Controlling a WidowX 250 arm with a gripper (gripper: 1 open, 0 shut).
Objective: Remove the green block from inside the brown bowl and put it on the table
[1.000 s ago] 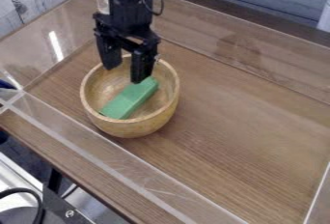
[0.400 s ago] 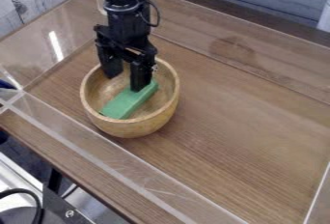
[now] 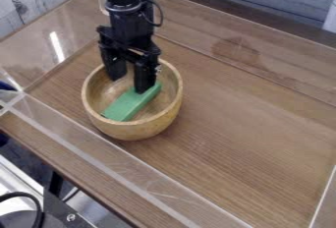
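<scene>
The brown bowl (image 3: 102, 120) sits on the left part of the table (image 3: 237, 124). Inside it the green block (image 3: 132, 104) lies slanted, its upper right end leaning toward the bowl's far wall. My black gripper (image 3: 134, 78) points straight down into the bowl, open, with its two fingers (image 3: 114, 66) standing on either side of the block's upper end. I cannot tell whether the fingers touch the block. The fingertips are in plain view in front of the bowl's inside and the block.
Clear acrylic walls (image 3: 79, 153) edge the table on the near and left sides. A darker stain (image 3: 243, 47) marks the wood to the right of the arm. Bare wood stretches to the right of and in front of the bowl.
The gripper has sunk a little deeper into the bowl over the block's upper end and stayed open. The block and bowl have not moved.
</scene>
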